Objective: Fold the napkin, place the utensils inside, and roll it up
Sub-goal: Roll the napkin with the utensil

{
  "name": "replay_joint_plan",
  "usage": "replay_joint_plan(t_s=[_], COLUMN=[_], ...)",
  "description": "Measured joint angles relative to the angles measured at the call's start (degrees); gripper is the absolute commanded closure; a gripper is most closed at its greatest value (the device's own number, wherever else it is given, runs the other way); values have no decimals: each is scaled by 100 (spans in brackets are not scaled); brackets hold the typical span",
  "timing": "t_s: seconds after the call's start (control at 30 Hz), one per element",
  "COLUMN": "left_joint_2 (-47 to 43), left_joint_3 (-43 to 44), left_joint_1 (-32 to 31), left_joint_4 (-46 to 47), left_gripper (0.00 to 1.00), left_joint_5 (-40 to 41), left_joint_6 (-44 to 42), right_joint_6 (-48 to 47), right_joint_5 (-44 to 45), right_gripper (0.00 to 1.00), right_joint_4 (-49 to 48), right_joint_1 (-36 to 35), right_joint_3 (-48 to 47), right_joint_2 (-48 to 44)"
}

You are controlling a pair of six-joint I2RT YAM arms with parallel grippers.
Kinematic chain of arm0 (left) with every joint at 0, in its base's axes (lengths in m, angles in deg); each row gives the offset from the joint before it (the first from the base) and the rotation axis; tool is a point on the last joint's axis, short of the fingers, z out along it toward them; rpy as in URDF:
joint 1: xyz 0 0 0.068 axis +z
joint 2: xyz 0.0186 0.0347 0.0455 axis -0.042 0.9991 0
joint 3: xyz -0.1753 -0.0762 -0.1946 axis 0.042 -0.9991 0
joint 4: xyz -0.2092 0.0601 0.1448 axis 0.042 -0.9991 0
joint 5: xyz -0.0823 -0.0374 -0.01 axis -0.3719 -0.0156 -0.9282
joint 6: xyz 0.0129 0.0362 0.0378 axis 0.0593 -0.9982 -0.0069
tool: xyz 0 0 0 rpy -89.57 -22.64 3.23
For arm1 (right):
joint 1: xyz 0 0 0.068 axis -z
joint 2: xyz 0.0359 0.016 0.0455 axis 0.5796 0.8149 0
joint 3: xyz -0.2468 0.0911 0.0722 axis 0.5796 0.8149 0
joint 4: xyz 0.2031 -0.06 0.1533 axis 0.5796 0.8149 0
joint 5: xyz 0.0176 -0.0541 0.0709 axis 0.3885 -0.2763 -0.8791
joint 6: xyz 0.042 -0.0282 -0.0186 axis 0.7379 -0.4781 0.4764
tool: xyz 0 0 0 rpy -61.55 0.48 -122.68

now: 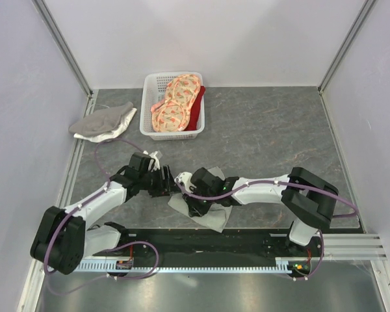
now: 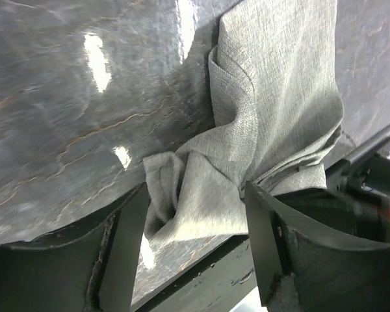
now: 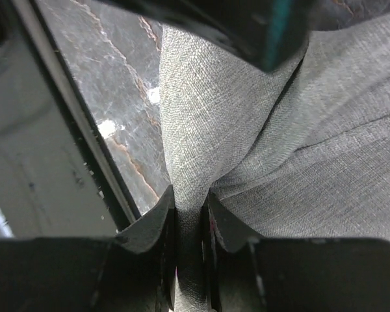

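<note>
The grey-green napkin (image 1: 213, 214) lies bunched at the table's near edge under both grippers. My right gripper (image 1: 194, 198) is shut on a pinched fold of it; in the right wrist view the fold of napkin (image 3: 201, 130) runs down between the closed jaws of the gripper (image 3: 192, 211). My left gripper (image 1: 171, 184) is open just to its left. In the left wrist view the crumpled napkin (image 2: 279, 104) lies between the wide-apart fingers (image 2: 127, 247) without being gripped. The fork is out of view.
A white basket (image 1: 147, 97) with orange-pink patterned cloths stands at the back. A smaller grey-and-white cloth (image 1: 104, 121) lies at the back left. The black rail (image 1: 247, 242) runs along the near table edge, right beside the napkin. Walls close in both sides.
</note>
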Motion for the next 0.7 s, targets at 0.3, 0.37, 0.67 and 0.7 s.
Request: replay_joint_plan(t_s=[0.3,0.37,0.67,0.7], left_joint_2=[-866,-1021,-822,-804], left_joint_3=[-463,-706,-1021,-1019], left_joint_1=[17,22,22,22], left_joint_4=[162,343,992,1016], left_gripper=[29,30,46,49], left_joint_5=[61,-59,-363,-365], left_joint_6=[9,37,94,96], right_joint_6=[83,87,87,87], right_joint_5=[-2153,-2612,-4065,-4135], right_gripper=[83,83,85,84], right_joint_4=[-487,-564,-632,-627], right_joint_1=[1019,1222,1777,1792], right_joint_3=[186,170,-63,-85], right_joint_2=[380,540,1259,1305])
